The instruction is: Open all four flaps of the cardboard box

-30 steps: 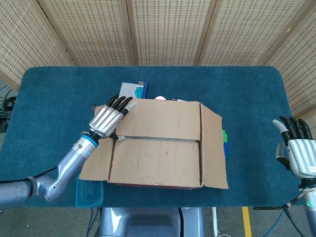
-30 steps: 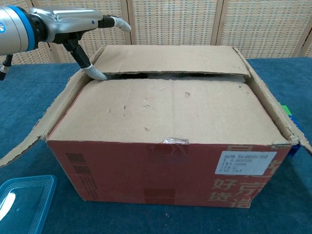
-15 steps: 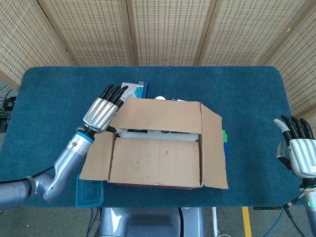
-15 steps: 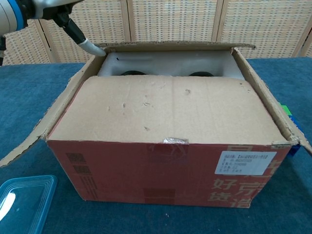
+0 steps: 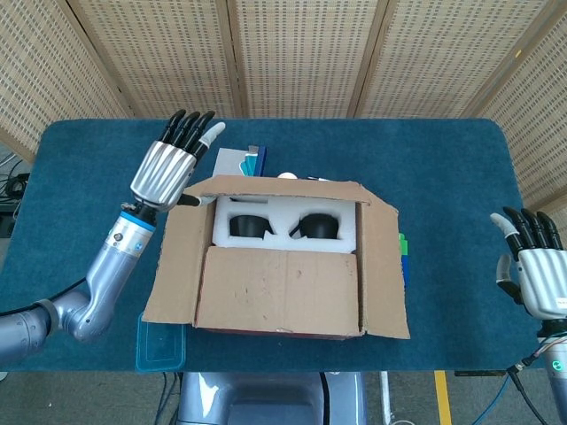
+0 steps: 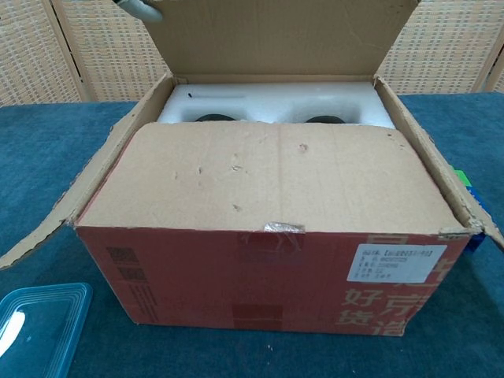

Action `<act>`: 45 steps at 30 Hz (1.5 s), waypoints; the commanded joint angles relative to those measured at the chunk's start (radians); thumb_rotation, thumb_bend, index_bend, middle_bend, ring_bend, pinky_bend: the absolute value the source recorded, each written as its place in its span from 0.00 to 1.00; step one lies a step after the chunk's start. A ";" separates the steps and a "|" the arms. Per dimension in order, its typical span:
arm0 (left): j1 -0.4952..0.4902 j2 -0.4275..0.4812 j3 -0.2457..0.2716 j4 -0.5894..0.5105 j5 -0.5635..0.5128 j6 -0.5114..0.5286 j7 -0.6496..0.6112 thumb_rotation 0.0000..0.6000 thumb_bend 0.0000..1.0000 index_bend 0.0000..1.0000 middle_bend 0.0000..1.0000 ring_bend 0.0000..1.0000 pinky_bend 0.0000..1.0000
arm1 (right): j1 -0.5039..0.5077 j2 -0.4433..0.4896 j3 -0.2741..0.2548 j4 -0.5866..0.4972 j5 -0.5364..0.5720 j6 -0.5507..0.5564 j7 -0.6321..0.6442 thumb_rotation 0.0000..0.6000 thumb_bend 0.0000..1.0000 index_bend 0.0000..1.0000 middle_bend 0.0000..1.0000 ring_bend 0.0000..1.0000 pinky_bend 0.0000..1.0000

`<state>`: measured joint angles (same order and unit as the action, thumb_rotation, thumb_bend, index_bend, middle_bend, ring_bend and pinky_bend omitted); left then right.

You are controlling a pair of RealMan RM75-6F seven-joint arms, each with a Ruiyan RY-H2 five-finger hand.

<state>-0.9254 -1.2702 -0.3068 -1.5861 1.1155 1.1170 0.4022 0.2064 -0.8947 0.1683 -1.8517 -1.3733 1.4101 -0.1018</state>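
We see the cardboard box (image 5: pixel 283 266) at the middle of the blue-covered table (image 5: pixel 443 177), its red printed front wall facing the chest camera. The far flap (image 6: pixel 283 35) stands raised, nearly upright in the chest view. The near flap (image 5: pixel 279 288) lies flat over the front half of the opening. The left side flap (image 5: pixel 177 266) and the right side flap (image 5: pixel 383 266) both splay outward. In the uncovered rear half we note a white foam insert (image 5: pixel 283 228) with two dark round recesses.

Left hand (image 5: pixel 168 164): raised at the far-left corner of the box, fingers extended and close together, thumb (image 5: pixel 189 200) touching the left end of the far flap; it clamps nothing that we can see. In the chest view only a fingertip shows, at the flap's top left corner.

Right hand (image 5: pixel 532 266): well apart from the box at the table's right edge, fingers straight and slightly parted, holding nothing.

A clear blue plastic lid (image 6: pixel 35 327) lies near the front-left corner of the box. Blue and green items (image 5: pixel 403 257) lie beside the right wall, and a blue-white object (image 5: pixel 239 162) lies behind the box
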 commanded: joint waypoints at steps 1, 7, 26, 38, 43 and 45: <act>-0.030 -0.020 -0.022 0.046 -0.008 -0.019 0.004 0.82 0.11 0.06 0.00 0.00 0.00 | -0.001 0.002 0.000 -0.002 -0.001 0.001 -0.001 1.00 0.78 0.13 0.09 0.00 0.00; -0.095 -0.073 -0.061 0.155 -0.035 -0.051 0.034 0.82 0.11 0.06 0.00 0.00 0.00 | -0.008 0.010 -0.001 -0.008 0.001 0.009 -0.001 1.00 0.78 0.13 0.09 0.00 0.00; -0.190 -0.214 -0.043 0.434 -0.094 -0.116 0.153 0.82 0.11 0.00 0.00 0.00 0.00 | -0.024 0.033 -0.003 -0.016 0.005 0.015 0.015 1.00 0.78 0.13 0.09 0.00 0.00; -0.155 -0.153 -0.044 0.366 -0.091 -0.117 0.102 0.83 0.11 0.00 0.00 0.00 0.00 | -0.022 0.029 -0.004 -0.022 0.004 0.010 0.008 1.00 0.78 0.13 0.09 0.00 0.00; -0.122 -0.054 -0.060 0.214 -0.134 -0.146 0.080 0.83 0.12 0.01 0.00 0.00 0.00 | -0.018 0.026 -0.004 -0.026 0.003 0.006 0.002 1.00 0.78 0.13 0.09 0.00 0.00; -0.105 -0.013 -0.063 0.146 -0.158 -0.163 0.061 0.83 0.12 0.05 0.00 0.00 0.00 | -0.018 0.025 -0.004 -0.027 0.003 0.006 -0.001 1.00 0.78 0.13 0.09 0.00 0.00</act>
<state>-1.0568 -1.3436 -0.3611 -1.3561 0.9905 0.9777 0.4883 0.1883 -0.8693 0.1646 -1.8782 -1.3704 1.4163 -0.1021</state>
